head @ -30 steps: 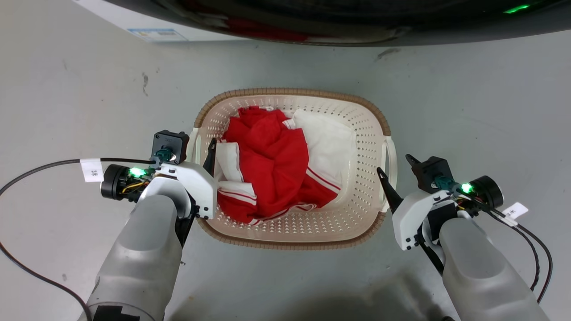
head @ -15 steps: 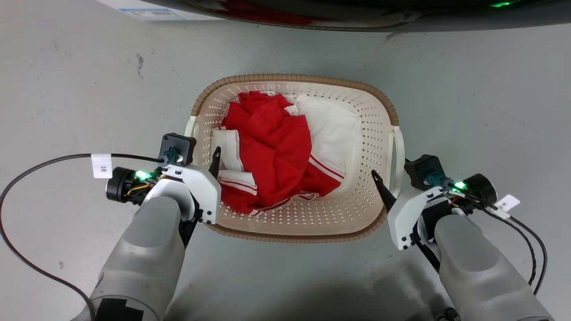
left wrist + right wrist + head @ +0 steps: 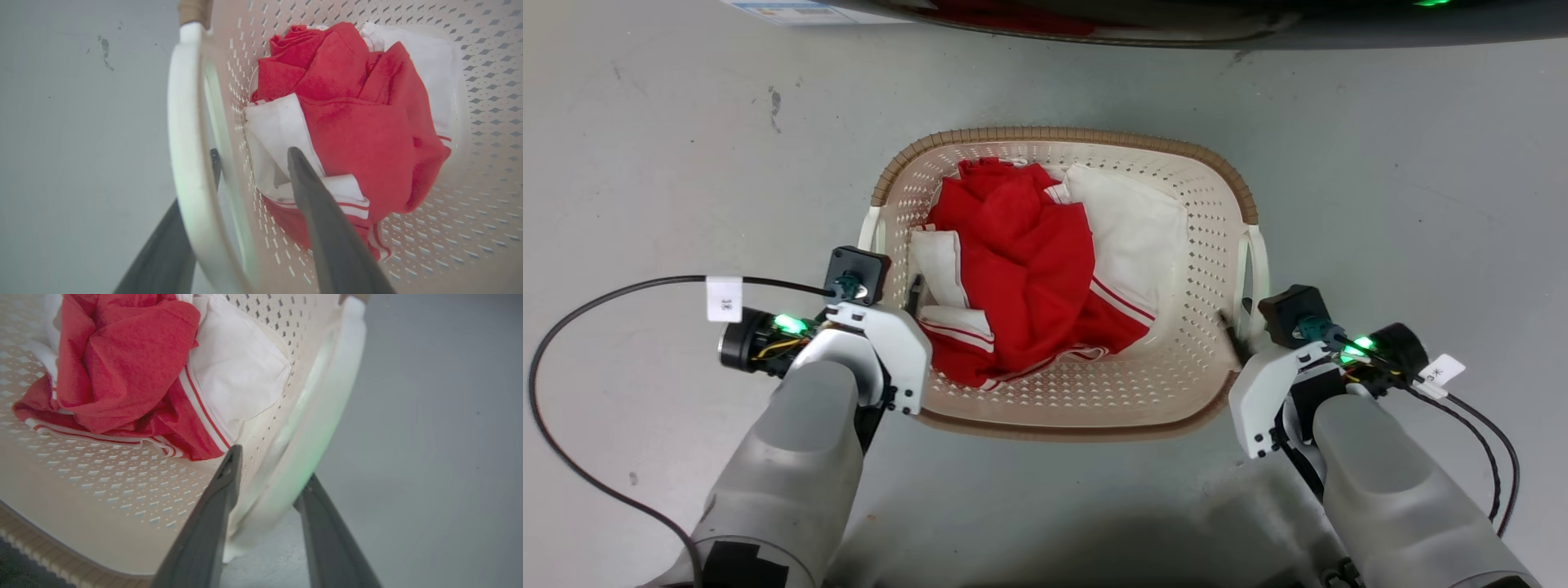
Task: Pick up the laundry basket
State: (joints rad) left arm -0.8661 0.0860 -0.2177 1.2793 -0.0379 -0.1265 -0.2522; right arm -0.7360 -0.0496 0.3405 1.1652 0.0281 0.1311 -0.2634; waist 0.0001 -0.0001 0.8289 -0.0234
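Note:
The laundry basket (image 3: pixel 1062 133), cream perforated plastic with a brown woven-look rim, stands on the grey floor between my arms. A red garment (image 3: pixel 1021 261) and white cloth (image 3: pixel 1135 229) lie inside it. My left gripper (image 3: pixel 894 286) is open and straddles the white left handle (image 3: pixel 184 122): one finger is outside under the handle, the other inside the basket against the white cloth. My right gripper (image 3: pixel 1245 322) is open too and straddles the right handle (image 3: pixel 327 408), one finger along the inner wall and one outside. Both handles sit in the gaps between the fingers.
The dark curved front of a washing machine (image 3: pixel 1176 20) runs along the top edge, just beyond the basket. A black cable (image 3: pixel 605 298) loops over the floor at my left, and cables (image 3: pixel 1494 433) hang from my right wrist. Bare grey floor surrounds the basket.
The camera has dipped, so the whole scene has shifted up and looks larger. Both grippers have dropped from above the rim down over the side handles, and their fingertips now sit lower beside the walls.

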